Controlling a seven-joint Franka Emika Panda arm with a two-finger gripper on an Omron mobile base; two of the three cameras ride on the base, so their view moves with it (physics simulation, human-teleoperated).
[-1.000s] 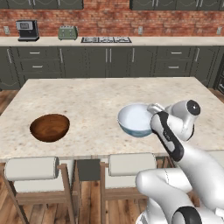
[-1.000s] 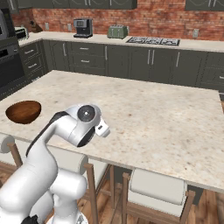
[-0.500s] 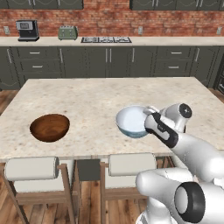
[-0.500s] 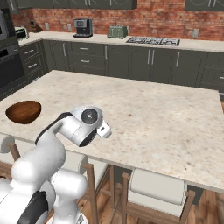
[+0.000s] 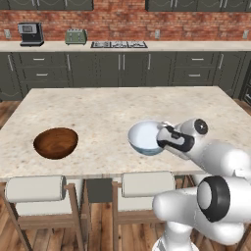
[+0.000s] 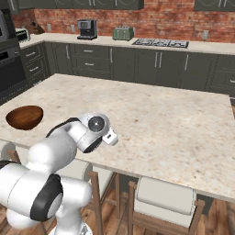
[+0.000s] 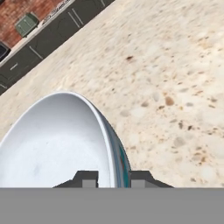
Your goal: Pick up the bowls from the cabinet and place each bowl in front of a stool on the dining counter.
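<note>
Hand view: pincer clamped shut on white bowl rim, above dining counter.

Coffee machine, toaster — perhaps a cooktop — against brick wall.

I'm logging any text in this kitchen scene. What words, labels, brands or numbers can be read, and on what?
None can be read.
Coffee machine: no legible marking.
Toaster: no legible marking.
White bowl: blue pattern outside, no lettering.
Wooden bowl: plain.
</note>
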